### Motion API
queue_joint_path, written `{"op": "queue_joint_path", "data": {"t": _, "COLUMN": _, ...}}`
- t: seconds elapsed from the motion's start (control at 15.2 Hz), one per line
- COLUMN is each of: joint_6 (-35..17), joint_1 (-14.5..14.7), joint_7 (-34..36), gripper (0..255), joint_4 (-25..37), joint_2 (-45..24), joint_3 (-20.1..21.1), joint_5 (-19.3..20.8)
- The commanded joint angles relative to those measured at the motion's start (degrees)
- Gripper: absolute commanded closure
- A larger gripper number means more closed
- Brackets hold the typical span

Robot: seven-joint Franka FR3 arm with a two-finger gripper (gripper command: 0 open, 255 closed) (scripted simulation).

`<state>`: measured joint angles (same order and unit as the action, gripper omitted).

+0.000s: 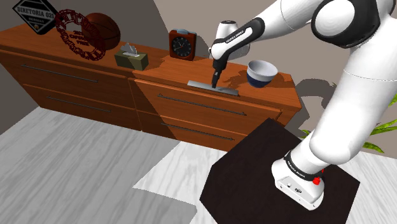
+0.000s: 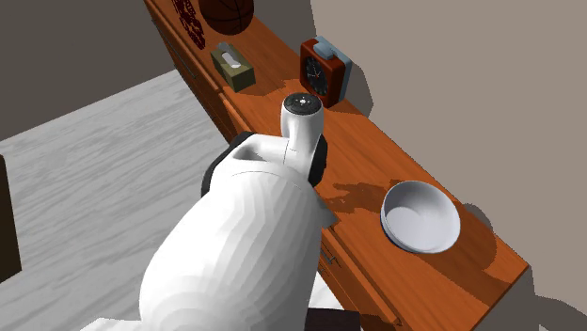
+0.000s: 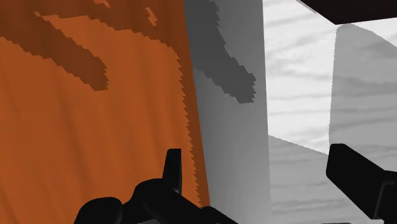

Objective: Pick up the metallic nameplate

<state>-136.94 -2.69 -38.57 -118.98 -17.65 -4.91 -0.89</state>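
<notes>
At the front edge of the wooden dresser (image 1: pixel 191 109) top, the grey nameplate (image 1: pixel 227 90) lies flat, forward of the clock (image 1: pixel 182 46) and the bowl (image 1: pixel 261 73). My gripper (image 1: pixel 215 83) hangs directly over it, jaws spread apart, clasping nothing.

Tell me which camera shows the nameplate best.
Shoulder view: the grey nameplate shows full length on the dresser's front edge. Wrist view: just a close strip. Second exterior view: the arm covers it.
</notes>
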Motion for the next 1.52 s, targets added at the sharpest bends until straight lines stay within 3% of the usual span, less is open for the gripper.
{"op": "queue_joint_path", "data": {"t": 0.0, "joint_6": -1.1, "joint_1": -0.2, "joint_7": -0.5, "gripper": 0, "joint_4": 0.9, "joint_2": -2.0, "joint_3": 0.0, "joint_5": -0.1}}
{"op": "queue_joint_path", "data": {"t": 0.46, "joint_6": -4.6, "joint_1": -0.4, "joint_7": -0.7, "gripper": 0, "joint_4": 0.5, "joint_2": -5.1, "joint_3": 0.2, "joint_5": -0.5}}
{"op": "queue_joint_path", "data": {"t": 0.53, "joint_6": -4.6, "joint_1": -0.3, "joint_7": -0.7, "gripper": 255, "joint_4": 0.5, "joint_2": -5.2, "joint_3": 0.2, "joint_5": -0.4}}
{"op": "queue_joint_path", "data": {"t": 1.12, "joint_6": -4.6, "joint_1": -0.4, "joint_7": -0.7, "gripper": 255, "joint_4": 0.5, "joint_2": -5.1, "joint_3": 0.2, "joint_5": -0.5}}
{"op": "queue_joint_path", "data": {"t": 1.45, "joint_6": -1.5, "joint_1": -0.2, "joint_7": -0.5, "gripper": 255, "joint_4": 0.8, "joint_2": -2.3, "joint_3": 0.0, "joint_5": -0.1}}
